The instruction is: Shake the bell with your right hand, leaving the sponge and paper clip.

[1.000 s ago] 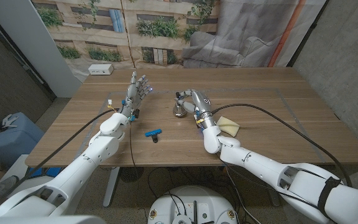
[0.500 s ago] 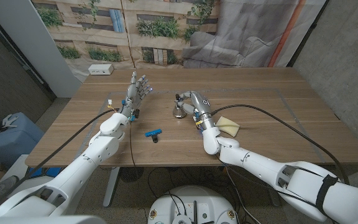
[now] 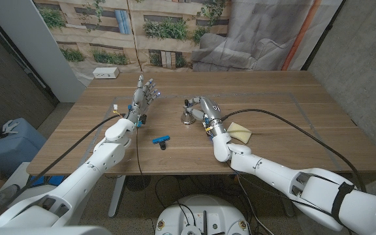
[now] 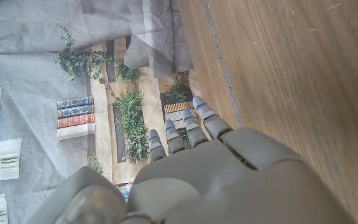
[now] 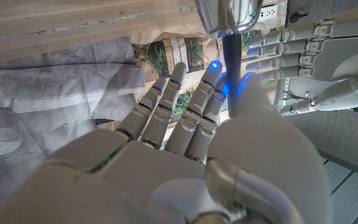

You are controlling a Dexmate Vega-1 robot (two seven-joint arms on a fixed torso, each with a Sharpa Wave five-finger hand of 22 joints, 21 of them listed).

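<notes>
Right hand [image 3: 200,108] is at the bell [image 3: 188,115], mid-table, a bit right of centre and toward the far half. Bell stands w/ its metal dome on the wood and a dark handle rising from it, so long axis is roughly upright. In the right wrist view the handle [image 5: 232,74] runs along the hand's fingertips [image 5: 211,76] and thumb side, dome [image 5: 230,15] just past them. It looks pinched between thumb and a finger, other fingers curled, but the actual contact is partly hidden, so that's a judgement. Whether the dome is lifted off the table or just touching, can't tell.

Bell lies at the far-left edge of the right hand, i.e. at its fingertips. Right arm is about as near as the left. Next move probably a small lift then a wrist rock, keeping the handle from slipping sideways out of the pinch.

Left hand [image 3: 145,93] stands apart, left of the bell, fingers up and spread, nothing in it; the left wrist view shows its fingertips [image 4: 202,111] against the backdrop.

Leave alone: sponge [image 3: 241,131], yellowish, just right of the right forearm, nearer than the bell; blue paper clip [image 3: 160,139] near-left of the bell, between the two arms.

No containers on the table.
</notes>
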